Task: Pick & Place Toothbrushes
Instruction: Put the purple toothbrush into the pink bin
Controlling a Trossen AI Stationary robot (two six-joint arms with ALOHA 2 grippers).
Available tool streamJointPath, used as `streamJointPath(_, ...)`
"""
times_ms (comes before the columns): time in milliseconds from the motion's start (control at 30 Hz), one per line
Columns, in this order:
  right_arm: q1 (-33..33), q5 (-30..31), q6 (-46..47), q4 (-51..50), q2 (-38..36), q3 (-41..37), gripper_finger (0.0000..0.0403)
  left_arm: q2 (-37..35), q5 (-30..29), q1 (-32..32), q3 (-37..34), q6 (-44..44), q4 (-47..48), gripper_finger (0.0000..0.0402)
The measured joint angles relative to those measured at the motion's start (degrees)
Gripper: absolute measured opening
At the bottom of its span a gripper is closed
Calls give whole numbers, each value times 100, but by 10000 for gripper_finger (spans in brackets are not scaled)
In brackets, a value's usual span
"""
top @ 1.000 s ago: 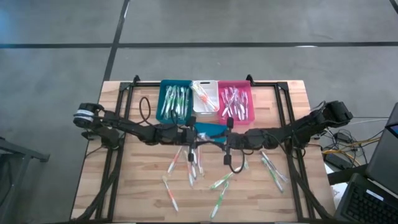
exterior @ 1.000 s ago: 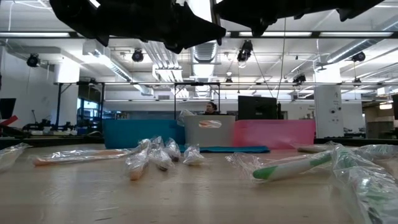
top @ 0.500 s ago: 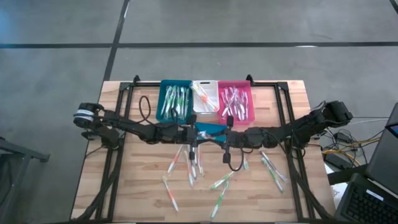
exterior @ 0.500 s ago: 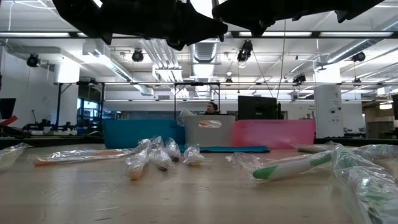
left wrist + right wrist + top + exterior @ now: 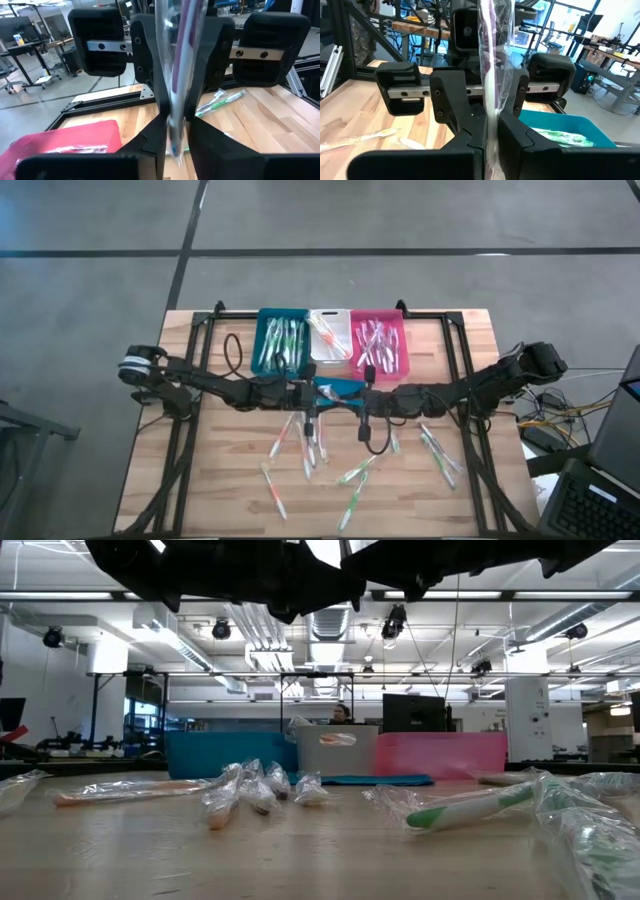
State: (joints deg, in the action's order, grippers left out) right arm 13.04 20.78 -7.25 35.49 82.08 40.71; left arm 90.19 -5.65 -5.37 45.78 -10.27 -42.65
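A toothbrush with a purple-pink handle, in a clear wrapper [image 5: 178,75] [image 5: 490,60], is held in my right gripper above the table's middle. My left gripper [image 5: 312,398] [image 5: 175,127] and right gripper [image 5: 362,402] [image 5: 491,132] face each other, the right shut on it, the left opening. Several more wrapped toothbrushes [image 5: 308,450] lie flat on the wood nearer the front edge. The teal bin [image 5: 262,342], white bin [image 5: 316,352] and pink bin [image 5: 402,345] hold others. My left gripper is letting go of the wrapped toothbrush between its two fingers [image 5: 159,132], low on the handle [image 5: 173,117]. It comes level from the table's left, fingers across the brush. The brush is lifted clear and stands crosswise to the fingers. My right gripper pinches the same wrapped toothbrush between its two fingers [image 5: 470,135] at the handle [image 5: 491,112]. It comes level from the table's right, fingers across the brush, close to the left gripper's fingers. The wrapper stands up past both grippers.
A flat teal lid-like piece [image 5: 338,388] lies under the two grippers, just in front of the bins. Black frame rails [image 5: 200,370] run along both table sides. More toothbrushes [image 5: 438,450] lie at the right front. Bare wood shows at the left front corner [image 5: 170,490].
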Motion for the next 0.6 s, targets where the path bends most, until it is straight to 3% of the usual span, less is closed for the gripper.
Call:
streamJointPath(200,2,0,20,-20,0,0,19,0,-29,-4,-2,1,210,137)
streamJointPath(367,2,0,17,-86,-4,0,19,-23,-430,-2,0,84,262,198)
streamJointPath(600,7,2,300,-711,-333,-2,19,-168,-446,0,-7,-47,729,219)
